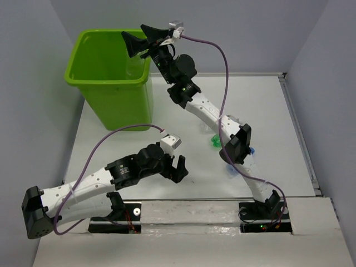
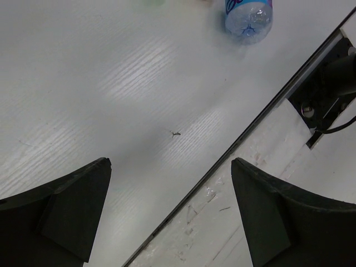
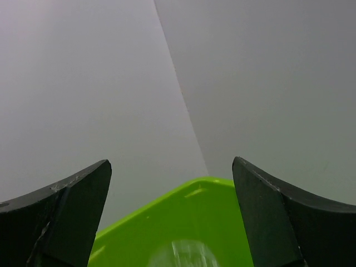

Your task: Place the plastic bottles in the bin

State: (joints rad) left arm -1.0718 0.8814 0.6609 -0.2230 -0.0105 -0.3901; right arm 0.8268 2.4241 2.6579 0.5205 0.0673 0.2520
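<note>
White table point(image 1: 267, 111), grey walls point(image 1: 250, 33). We find right gripper point(image 1: 139, 39) open over far-left bin point(image 1: 89, 72), clear bottle point(image 3: 183, 253) inside. Left gripper point(image 1: 179, 167) open, empty. Green bottle point(image 1: 214, 142), blue-labelled bottle point(image 2: 248, 15) not yet binned.

High rear view, left wrist near table point(image 2: 111, 83), right wrist facing bin point(image 3: 208, 214)

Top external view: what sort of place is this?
Probably a laboratory robot cell: a white table enclosed by plain grey panels, two white-and-black robot arms bolted at its near edge, and a large lime-green plastic bin.
</note>
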